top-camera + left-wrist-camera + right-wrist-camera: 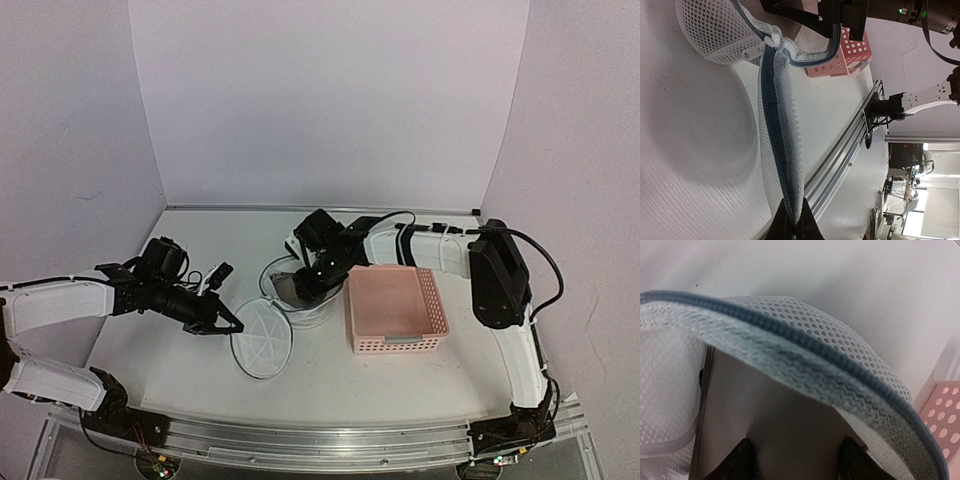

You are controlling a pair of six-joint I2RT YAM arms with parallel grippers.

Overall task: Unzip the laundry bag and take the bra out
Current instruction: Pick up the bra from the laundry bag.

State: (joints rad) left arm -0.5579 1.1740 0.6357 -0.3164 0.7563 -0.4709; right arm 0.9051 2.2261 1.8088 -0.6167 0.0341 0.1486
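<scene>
The laundry bag (300, 305) sits mid-table, unzipped, its round mesh lid (262, 340) folded out toward the front left. My left gripper (228, 325) is shut on the lid's dark zipper rim (782, 150), pinching it between the fingertips (792, 220). My right gripper (300, 288) reaches into the bag's mouth. In the right wrist view its fingers stand apart (797, 462) under the zipper rim (805, 335), with the smooth brown bra (775, 410) cup lying between them. The bra's straps are hidden.
A pink perforated basket (395, 308) stands right of the bag, close to the right arm. It also shows as a pink basket (852, 55) behind the bag in the left wrist view. White walls enclose the table on three sides.
</scene>
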